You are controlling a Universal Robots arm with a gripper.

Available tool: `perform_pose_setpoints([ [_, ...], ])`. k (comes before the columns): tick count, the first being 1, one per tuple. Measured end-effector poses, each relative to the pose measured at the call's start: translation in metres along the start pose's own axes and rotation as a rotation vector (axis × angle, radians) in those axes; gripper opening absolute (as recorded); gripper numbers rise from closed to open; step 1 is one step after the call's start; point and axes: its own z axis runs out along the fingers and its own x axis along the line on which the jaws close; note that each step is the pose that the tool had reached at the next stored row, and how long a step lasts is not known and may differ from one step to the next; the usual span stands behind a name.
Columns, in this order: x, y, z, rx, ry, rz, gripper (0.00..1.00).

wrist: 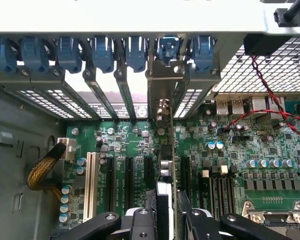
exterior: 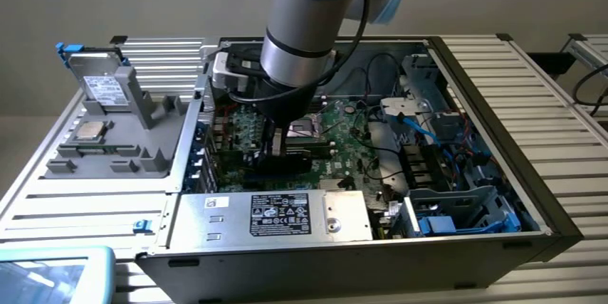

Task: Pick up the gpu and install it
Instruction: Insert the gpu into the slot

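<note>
over the open computer case (exterior: 494,197) in the exterior view, one arm (exterior: 304,40) reaches down into the middle of the motherboard (exterior: 357,133). the gripper (exterior: 273,153) is mostly hidden by the arm's own wrist and cables. a dark card-like shape hangs right below it, too dark to make out, likely the gpu (exterior: 275,164). arm top is cut off by the frame edge. one silver power supply (exterior: 285,215) with a black label sits at the near wall. outside the case, on the exterior view's left, one grey holder (exterior: 109,129) carries one white-labelled drive (exterior: 102,90) and one cpu chip (exterior: 88,131). a blue-rimmed object (exterior: 53,272) is cut off at the corner.

wrist view: two black gripper fingers (wrist: 140,225) come in at the frame edge, tips in view. they stand narrow, clamped on the gpu (wrist: 166,200), which is seen edge-on between them, so its cooler face is not readable. the card stands upright over the expansion slots (wrist: 127,182), its silver bracket (wrist: 160,95) rising to the rear wall beside the slot covers (wrist: 125,90). seven blue retention clips (wrist: 102,52) line that wall. whether the card edge is seated in the slot cannot be told. one braided yellow cable (wrist: 42,170) lies aside, well apart from the card.
</note>
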Motion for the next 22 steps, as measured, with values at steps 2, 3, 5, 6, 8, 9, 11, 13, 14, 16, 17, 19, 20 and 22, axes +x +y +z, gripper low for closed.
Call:
perform_pose_setpoints([
  [2,0.0,0.0,0.0001,-0.0001,0.0001,0.0,0.27],
  [3,0.0,0.0,0.0001,0.0,0.0,0.0,0.27],
  [5,0.0,-0.0001,0.0002,0.0001,-0.0003,0.0,0.27],
  [6,0.0,-0.0001,0.0005,0.0001,-0.0003,0.0,0.27],
  [8,0.0,-0.0005,0.0023,0.0,-0.0002,0.0,0.27],
  [9,0.0,-0.0005,0.0022,0.0,0.0,0.0,0.27],
  [11,0.0,-0.0005,0.0022,0.0,0.0,0.0,0.27],
  [13,0.0,-0.0005,0.0023,0.0001,-0.0002,0.0,0.27],
  [14,0.0,-0.0005,0.0023,0.0,-0.0002,0.0,0.27],
  [16,0.0,-0.0005,0.0023,0.0001,-0.0003,0.0,0.27],
  [17,0.0,-0.0005,0.0023,0.0001,-0.0003,0.0,0.27],
  [19,0.0,-0.0005,0.0023,0.0001,-0.0002,0.0,0.27],
  [20,0.0,-0.0005,0.0024,0.0001,-0.0003,0.0,0.27],
  [22,0.0,-0.0006,0.0023,0.0001,-0.0003,0.0,0.27],
])
